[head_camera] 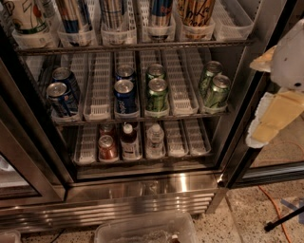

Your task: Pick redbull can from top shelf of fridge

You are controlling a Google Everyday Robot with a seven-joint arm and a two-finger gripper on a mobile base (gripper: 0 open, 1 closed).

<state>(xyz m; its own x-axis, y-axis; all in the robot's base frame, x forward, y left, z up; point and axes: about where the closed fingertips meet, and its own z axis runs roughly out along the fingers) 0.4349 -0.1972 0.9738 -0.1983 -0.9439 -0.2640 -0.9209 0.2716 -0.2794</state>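
Observation:
The fridge (142, 187) stands open in front of me. The top shelf (133, 47) runs along the upper edge, with clear lane trays and a thin front rail. Tall slim blue-and-silver cans stand on it with their tops cut off. The redbull can (160, 12) with a red mark is right of centre. Two similar cans (73, 16) stand to its left. A tan-and-black patterned can (194, 12) is to its right. My gripper (278, 111), white and pale yellow, hangs at the right edge, outside the fridge and below shelf height, well right of the redbull can.
The middle rack holds short blue cans (124, 95) and green cans (156, 92). The bottom rack holds small bottles (129, 141). A dark door frame (254, 118) stands between my gripper and the shelves. A clear plastic bin (142, 230) and an orange cable (275, 211) lie on the floor.

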